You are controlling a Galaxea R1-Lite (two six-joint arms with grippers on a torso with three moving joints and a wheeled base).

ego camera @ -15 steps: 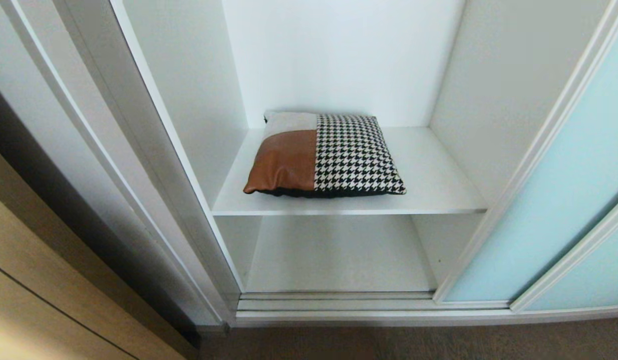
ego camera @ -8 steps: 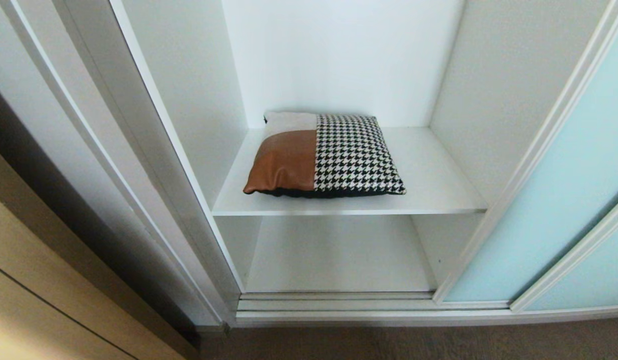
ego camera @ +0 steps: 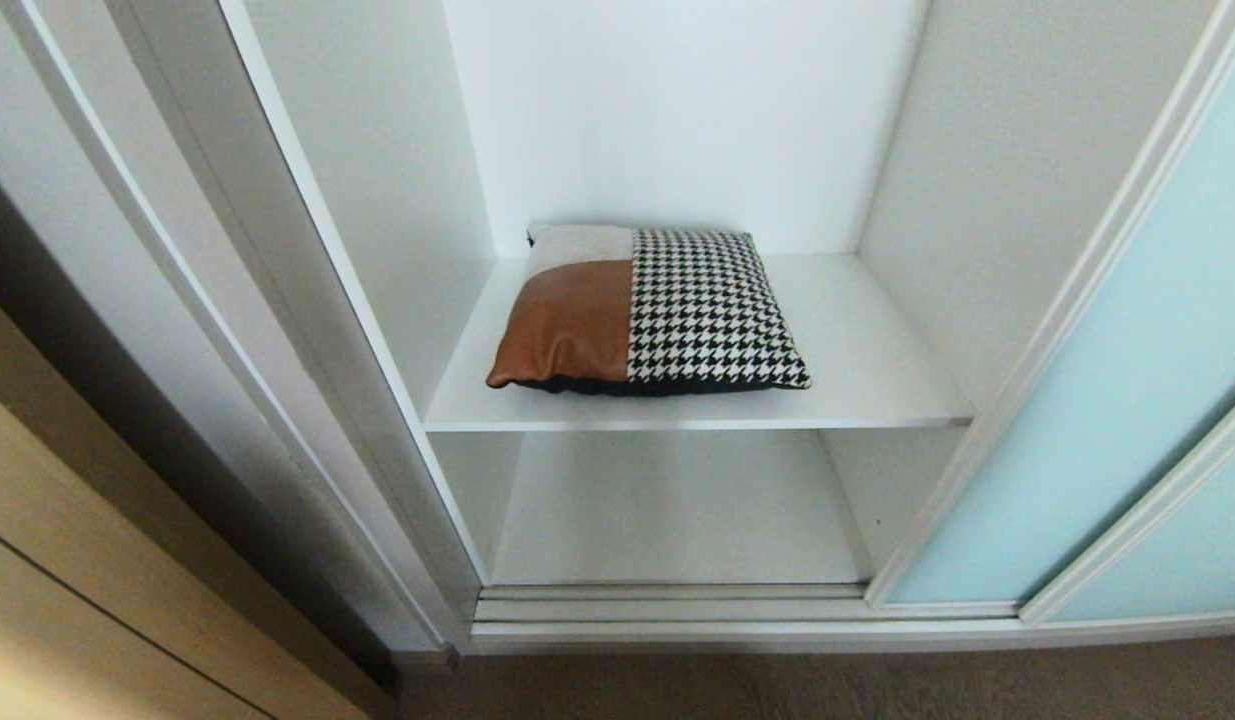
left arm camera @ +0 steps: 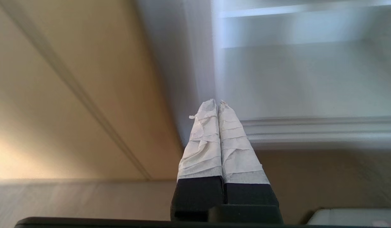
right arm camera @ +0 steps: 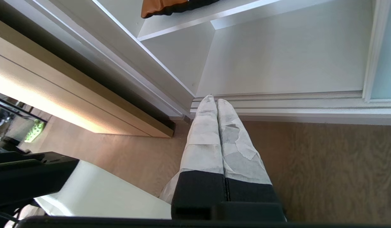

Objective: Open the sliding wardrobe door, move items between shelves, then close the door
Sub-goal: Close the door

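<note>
The white wardrobe stands open ahead of both tools, its tall frosted aqua-blue glass sliding door with a slim white frame pushed to the right side of the opening, beyond the right tool. The tan wooden panel lies off to the left. Inside, the upper plain white shelf sits above and beyond both tools, the lower white shelf directly ahead of their tips. The square cushion of tan-brown leather, black-and-white houndstooth and a pale grey patch rests flat on the upper shelf, toward its left half, well apart from either tool. The left tool is fully closed and empty, low before the wardrobe's bottom track. The right tool is likewise pressed shut, holding nothing, above the brown floor.
</note>
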